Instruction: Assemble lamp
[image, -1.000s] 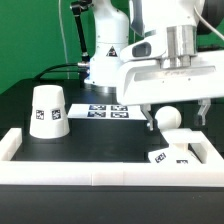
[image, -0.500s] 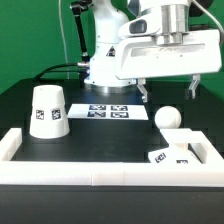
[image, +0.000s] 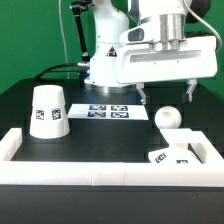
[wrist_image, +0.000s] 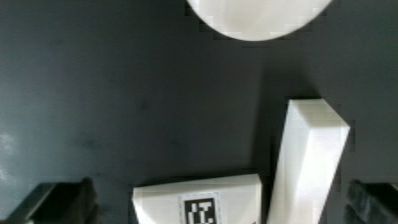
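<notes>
The white ball-shaped bulb (image: 169, 117) rests on the black table just behind the square base (image: 178, 150), which lies in the rail's corner at the exterior view's right with its tag up. The cone shade (image: 47, 110) stands at the exterior view's left. My gripper (image: 166, 93) is open and empty, hanging above the base without touching it. In the wrist view the bulb (wrist_image: 262, 15) and the base (wrist_image: 205, 200) are apart, with dark table between them. The dark fingertips (wrist_image: 63, 203) show at the frame's corners, with the gripper (wrist_image: 219, 205) over the base.
The marker board (image: 110, 110) lies on the table in front of the arm's foot. The white border rail (image: 100, 172) runs along the front and turns up both sides; one side (wrist_image: 317, 160) shows beside the base in the wrist view.
The gripper has moved back toward the arm's foot at about the same height, jaws open. The bulb, base and shade have not moved.
</notes>
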